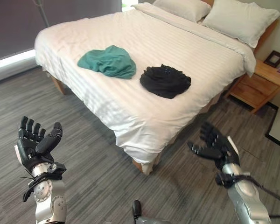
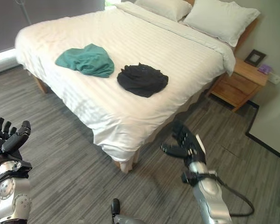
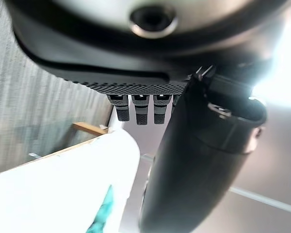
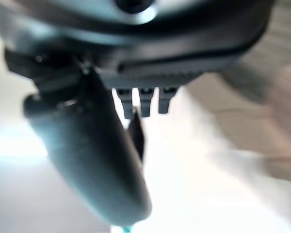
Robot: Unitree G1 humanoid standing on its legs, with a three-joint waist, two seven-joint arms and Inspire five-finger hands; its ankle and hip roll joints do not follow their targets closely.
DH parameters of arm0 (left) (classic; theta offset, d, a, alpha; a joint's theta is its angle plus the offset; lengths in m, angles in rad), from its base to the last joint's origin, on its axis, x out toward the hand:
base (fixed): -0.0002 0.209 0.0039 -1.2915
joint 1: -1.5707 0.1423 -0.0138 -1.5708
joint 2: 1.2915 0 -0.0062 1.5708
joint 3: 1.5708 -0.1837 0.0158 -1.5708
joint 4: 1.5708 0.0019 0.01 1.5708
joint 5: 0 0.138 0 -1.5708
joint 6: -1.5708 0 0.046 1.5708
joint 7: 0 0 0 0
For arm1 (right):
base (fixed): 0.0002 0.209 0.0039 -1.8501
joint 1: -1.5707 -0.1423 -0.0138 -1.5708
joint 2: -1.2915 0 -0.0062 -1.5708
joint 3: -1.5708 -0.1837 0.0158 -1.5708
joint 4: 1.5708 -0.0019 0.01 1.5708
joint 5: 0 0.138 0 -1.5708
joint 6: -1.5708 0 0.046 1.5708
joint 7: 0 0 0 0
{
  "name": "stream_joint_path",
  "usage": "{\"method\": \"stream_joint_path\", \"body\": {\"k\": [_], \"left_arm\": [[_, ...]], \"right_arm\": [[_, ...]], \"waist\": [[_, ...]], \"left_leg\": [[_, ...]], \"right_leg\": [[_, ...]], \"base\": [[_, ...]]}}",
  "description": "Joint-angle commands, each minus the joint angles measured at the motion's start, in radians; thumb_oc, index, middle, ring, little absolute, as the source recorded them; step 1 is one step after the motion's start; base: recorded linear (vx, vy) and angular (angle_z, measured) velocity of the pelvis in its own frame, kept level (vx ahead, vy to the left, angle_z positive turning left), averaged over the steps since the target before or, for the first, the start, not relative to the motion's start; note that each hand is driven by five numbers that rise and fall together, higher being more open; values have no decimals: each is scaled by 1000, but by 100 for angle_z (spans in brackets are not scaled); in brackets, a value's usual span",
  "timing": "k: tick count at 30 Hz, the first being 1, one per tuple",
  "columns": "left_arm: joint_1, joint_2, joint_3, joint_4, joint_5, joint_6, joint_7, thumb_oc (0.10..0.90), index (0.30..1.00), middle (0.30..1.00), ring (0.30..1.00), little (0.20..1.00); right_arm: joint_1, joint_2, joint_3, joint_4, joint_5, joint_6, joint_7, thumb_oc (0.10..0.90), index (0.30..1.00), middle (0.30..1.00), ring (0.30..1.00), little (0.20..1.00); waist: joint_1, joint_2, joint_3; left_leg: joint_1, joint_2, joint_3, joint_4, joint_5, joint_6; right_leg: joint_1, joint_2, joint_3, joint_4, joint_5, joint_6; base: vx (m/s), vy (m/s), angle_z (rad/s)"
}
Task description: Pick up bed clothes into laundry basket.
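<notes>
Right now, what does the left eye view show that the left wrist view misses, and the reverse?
Left eye view alone: the crumpled black garment, two white pillows, the wooden nightstand, and the open right hand. Left wrist view alone: the close underside of the left hand, fingers straight. Both share the white-sheeted bed, the teal garment and the grey floor.

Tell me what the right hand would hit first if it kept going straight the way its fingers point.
Probably the bed: the right hand, open above the floor, points at its near corner. The black clothes lie farther on; depth is unclear.
</notes>
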Motion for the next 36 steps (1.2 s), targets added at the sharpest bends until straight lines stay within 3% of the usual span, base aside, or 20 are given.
{"method": "stream_joint_path", "body": {"k": [1, 3, 4, 6, 8, 11, 12, 13, 15, 16, 18, 19, 21, 22, 23, 24, 29, 30, 36], "left_arm": [[-48, 124, -5, -87, 7, -92, -55, 800, 900, 900, 900, 900], [-29, 136, -11, -91, 14, -93, -71, 800, 900, 900, 900, 900], [-27, 134, -12, -91, 14, -93, -72, 800, 900, 900, 900, 900], [-4, 144, -7, -107, 30, -90, -87, 800, 900, 900, 900, 900], [-1, 159, -15, -124, 58, -95, -81, 800, 900, 900, 900, 900], [-8, 177, 0, -169, 61, -108, -93, 800, 900, 900, 900, 900], [-6, 178, 2, -181, 64, -109, -92, 800, 900, 900, 900, 900], [-4, 177, 6, -199, 65, -106, -92, 800, 900, 900, 900, 900], [-20, 183, 4, -201, 52, -110, -82, 800, 900, 900, 900, 900], [-29, 188, -6, -208, 41, -111, -85, 800, 900, 900, 900, 900], [-31, 204, -16, -211, 53, -105, -84, 800, 900, 900, 900, 900], [-34, 210, -18, -217, 58, -102, -88, 800, 900, 900, 900, 900], [-33, 202, -32, -226, 37, -102, -111, 800, 900, 900, 900, 900], [-32, 200, -32, -225, 35, -103, -113, 800, 900, 900, 900, 900], [-34, 207, -46, -222, 26, -101, -128, 800, 900, 900, 900, 900], [-32, 213, -54, -229, 27, -101, -134, 800, 900, 900, 900, 900], [-12, 194, -67, -250, 27, -108, -146, 800, 900, 900, 900, 900], [4, 173, -85, -245, 2, -111, -154, 800, 900, 900, 900, 900], [45, 188, -112, -252, -38, -97, -163, 800, 900, 900, 900, 900]], "right_arm": [[-116, -119, -63, -76, -5, -111, -39, 800, 900, 900, 900, 900], [-130, -167, -62, -76, -56, -106, -31, 800, 900, 900, 900, 900], [-129, -168, -61, -76, -58, -106, -31, 800, 900, 900, 900, 900], [-158, -222, -66, -70, -148, -99, -48, 800, 900, 900, 900, 900], [-190, -266, -72, -36, -221, -89, -66, 800, 900, 900, 900, 900], [-217, -286, -58, 3, -246, -72, -59, 800, 900, 900, 900, 900], [-227, -293, -56, 23, -266, -75, -64, 800, 900, 900, 900, 900], [-237, -308, -58, 33, -298, -62, -60, 800, 900, 900, 900, 900], [-254, -319, -47, 37, -326, -52, -64, 800, 900, 900, 900, 900], [-259, -326, -44, 55, -325, -50, -70, 800, 900, 900, 900, 900], [-271, -336, -28, 74, -341, -43, -77, 800, 900, 900, 900, 900], [-269, -350, -27, 82, -354, -40, -75, 800, 900, 900, 900, 900], [-269, -382, -28, 130, -351, -27, -67, 800, 900, 900, 900, 900], [-274, -386, -24, 137, -349, -30, -67, 800, 900, 900, 900, 900], [-270, -427, -20, 177, -347, -22, -63, 800, 900, 900, 900, 900], [-277, -452, -6, 191, -359, -18, -61, 800, 900, 900, 900, 900], [-321, -518, 59, 288, -431, -4, -61, 800, 900, 900, 900, 900], [-380, -521, 105, 399, -411, 6, -69, 800, 900, 900, 900, 900], [-625, -551, 326, 628, -453, 26, -97, 800, 900, 900, 900, 900]], "waist": [[21, 15, -64], [47, 39, -79], [47, 38, -80], [78, 67, -98], [86, 78, -114], [95, 61, -134], [100, 52, -136], [106, 39, -132], [98, 40, -107], [89, 52, -93], [78, 67, -84], [66, 70, -84], [44, 60, -90], [38, 66, -89], [27, 50, -87], [25, 45, -84], [54, 25, -96], [74, 21, -102], [107, 26, -87]], "left_leg": [[-58, -42, 53, -353, 290, 38], [-54, -83, 44, -529, 327, 43], [-43, -83, 44, -548, 334, 44], [-50, -124, -7, -686, 421, 37], [-53, -134, 3, -696, 451, 26], [-35, -131, 17, -632, 397, 49], [-22, -130, 19, -627, 381, 59], [-2, -131, 33, -626, 363, 73], [37, -114, 48, -627, 345, 87], [58, -100, 41, -628, 339, 89], [97, -83, 27, -639, 319, 98], [111, -75, 15, -653, 320, 95], [145, -76, -8, -676, 305, 92], [146, -73, -15, -678, 310, 90], [162, -84, -34, -683, 298, 81], [167, -87, -51, -685, 290, 78], [156, -107, -75, -692, 282, 74], [154, -105, -85, -705, 287, 70], [121, -105, -144, -717, 301, 50]], "right_leg": [[78, -143, -79, -37, -60, 219], [112, -104, -73, -33, -93, 205], [115, -106, -73, -33, -97, 204], [165, -64, -43, -32, -129, 192], [199, -59, -35, -13, -168, 189], [210, -106, -30, 58, -211, 207], [198, -122, -32, 110, -196, 224], [172, -142, -38, 201, -142, 258], [83, -147, -39, 362, 2, 309], [37, -129, -39, 433, 26, 316], [-18, -147, -81, 468, -10, 290], [-41, -162, -113, 423, -27, 273], [-61, -147, -107, 290, -83, 258], [-50, -146, -114, 271, -71, 257], [-59, -142, -89, 137, -78, 262], [-55, -138, -70, 77, -66, 267], [7, -149, -57, -7, -50, 270], [21, -150, -65, -28, -52, 262], [37, -141, -112, -71, -61, 237]], "base": [[489, -70, -15], [433, -47, -17], [385, -42, -13], [436, -2, -31], [453, 91, -46], [394, 149, -22], [369, 140, -36], [311, 131, -35], [258, 132, -42], [274, 132, -43], [308, 120, -20], [336, 67, -6], [305, 9, 3], [293, -27, 23], [230, -39, 32], [243, -39, 44], [109, -63, 43], [116, -111, 15], [56, -91, 36]]}}
